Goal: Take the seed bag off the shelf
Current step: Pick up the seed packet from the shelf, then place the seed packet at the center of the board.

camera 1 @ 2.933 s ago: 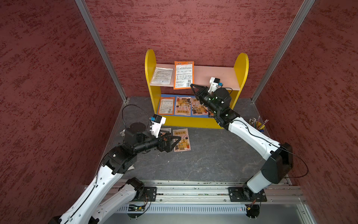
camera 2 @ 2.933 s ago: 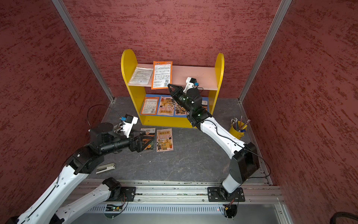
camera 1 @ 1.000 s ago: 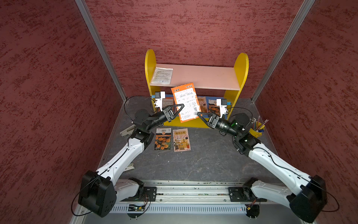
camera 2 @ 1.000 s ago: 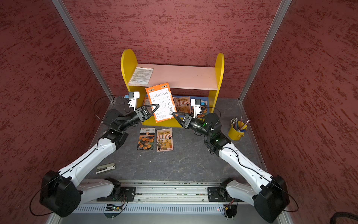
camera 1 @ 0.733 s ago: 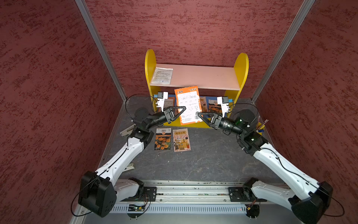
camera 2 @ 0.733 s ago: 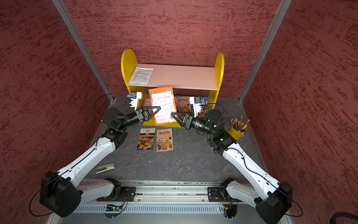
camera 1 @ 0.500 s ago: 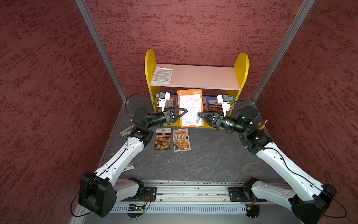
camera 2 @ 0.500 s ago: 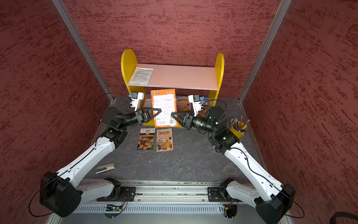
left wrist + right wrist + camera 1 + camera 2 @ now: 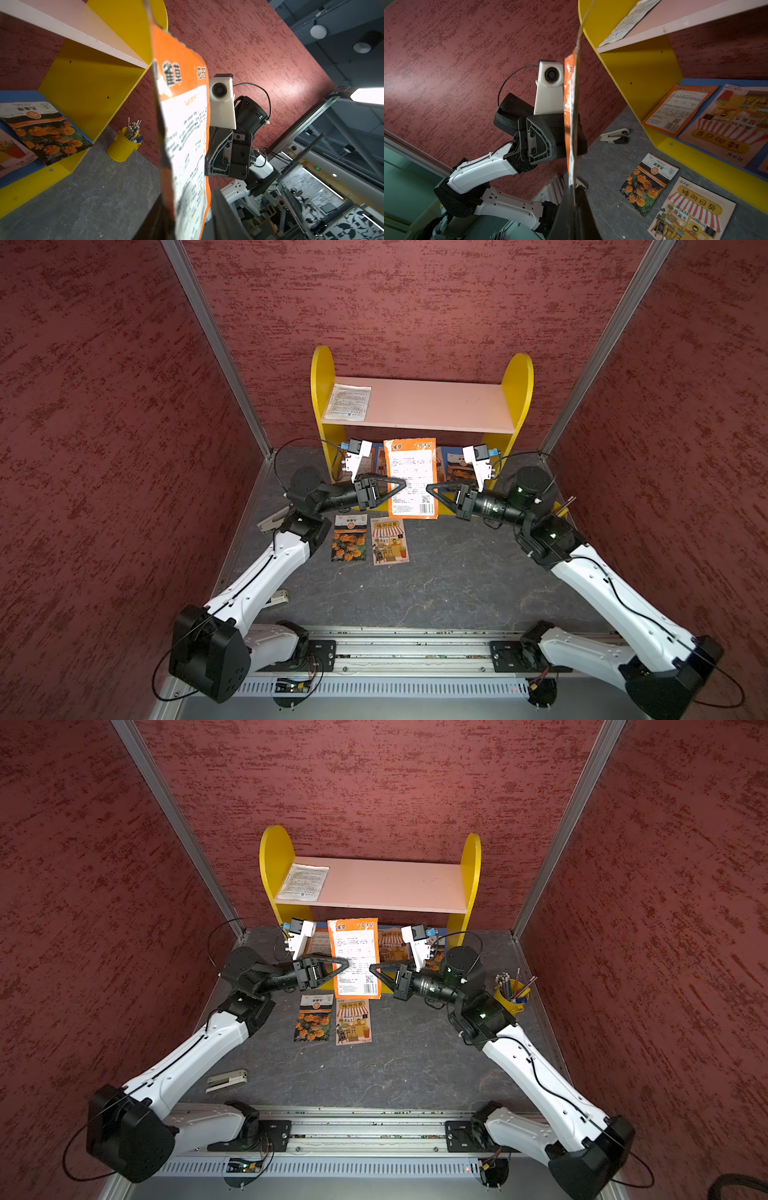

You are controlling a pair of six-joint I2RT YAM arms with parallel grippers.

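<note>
1. Orange bag (image 9: 410, 479) is upright just in front of shelf (image 9: 436, 406), clear of both boards, betw. the two grippers.
2. R gripper (image 9: 429, 488) pinches one side edge of bag.
3. L gripper (image 9: 403, 483) at opp. edge, jaws apart astride it.

White packet (image 9: 348, 403) is being carried on shelf (image 9: 517, 381); flower packet (image 9: 350, 538), awning packet (image 9: 389, 541), stapler (image 9: 226, 1080) are being borne by grey tabletop (image 9: 457, 580).
</note>
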